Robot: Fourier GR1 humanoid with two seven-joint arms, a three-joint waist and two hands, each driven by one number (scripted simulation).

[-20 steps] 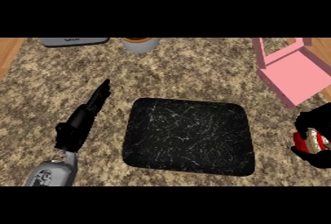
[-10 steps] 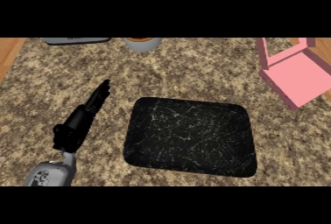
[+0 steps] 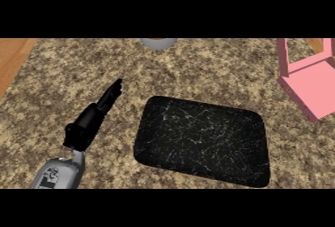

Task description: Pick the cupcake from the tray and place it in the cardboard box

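Cupcake is not seen anywhere in the head view; its position cannot be told. A black tray [image 3: 203, 142] with white marbling is laid flat on the speckled granite counter [image 3: 196, 71], right of centre, its bare surface shown. A pink box [image 3: 311, 86] is set at the right edge, partly cut off, well apart from the tray. The left hand [image 3: 91, 119] is seen left of the tray, fingers held straight and together, pointed up the view, nothing held. Its grey forearm [image 3: 59, 175] is entered from the lower edge. A grey round object [image 3: 159, 42] is noted at the top edge, cut off. A wooden strip [image 3: 13, 57] is visible at upper left.
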